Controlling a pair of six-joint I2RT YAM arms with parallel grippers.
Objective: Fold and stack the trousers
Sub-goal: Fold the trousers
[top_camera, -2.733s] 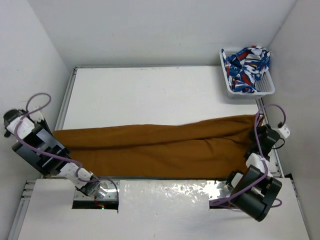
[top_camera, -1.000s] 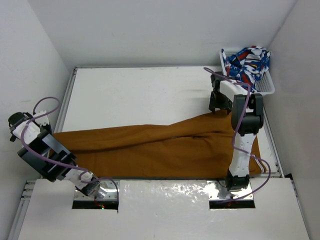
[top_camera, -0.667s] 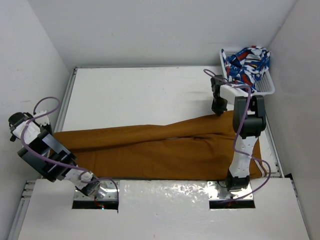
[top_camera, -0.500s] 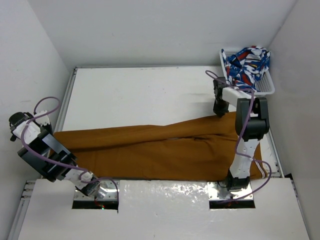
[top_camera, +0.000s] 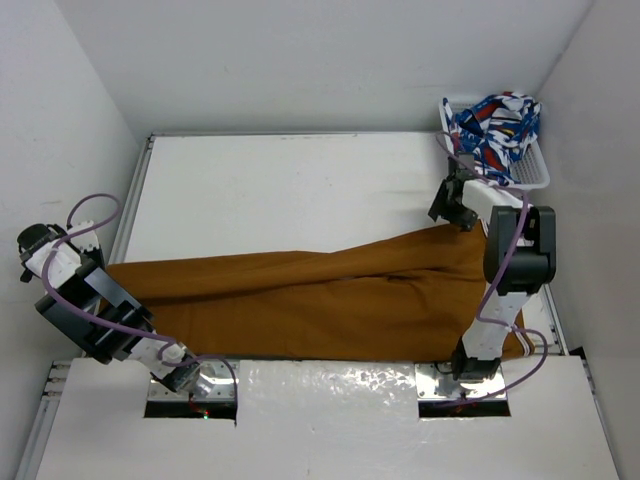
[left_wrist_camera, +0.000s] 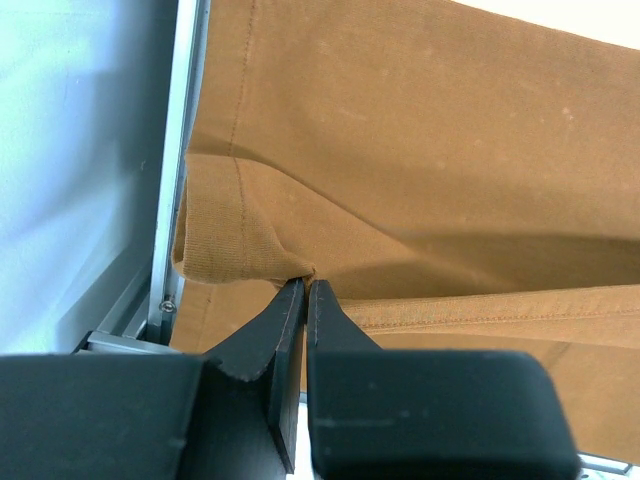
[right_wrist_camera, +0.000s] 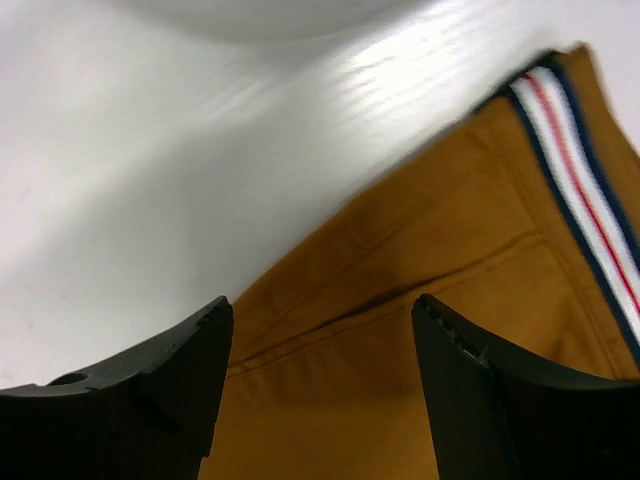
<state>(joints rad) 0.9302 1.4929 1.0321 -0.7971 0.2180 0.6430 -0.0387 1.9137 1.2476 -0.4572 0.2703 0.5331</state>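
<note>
The mustard-brown trousers (top_camera: 330,295) lie stretched left to right across the near half of the white table (top_camera: 290,190). My left gripper (top_camera: 107,280) is at their left end. In the left wrist view it (left_wrist_camera: 305,286) is shut on a pinched fold of the hemmed leg end (left_wrist_camera: 225,235). My right gripper (top_camera: 452,205) hovers over the far right corner of the trousers. In the right wrist view it (right_wrist_camera: 320,310) is open, with the brown cloth (right_wrist_camera: 400,300) below the gap and nothing between the fingers. A white strip with red and blue lines (right_wrist_camera: 580,165) edges the cloth there.
A white basket (top_camera: 535,180) at the far right corner holds a blue-red-white patterned cloth (top_camera: 490,130). A metal rail (left_wrist_camera: 178,150) runs along the table's left edge. White walls close in the table on three sides.
The right arm swung from the near right edge out to the trousers' far right corner, then shifted a little right. That corner now lies pulled toward the far side. The left arm stayed put.
</note>
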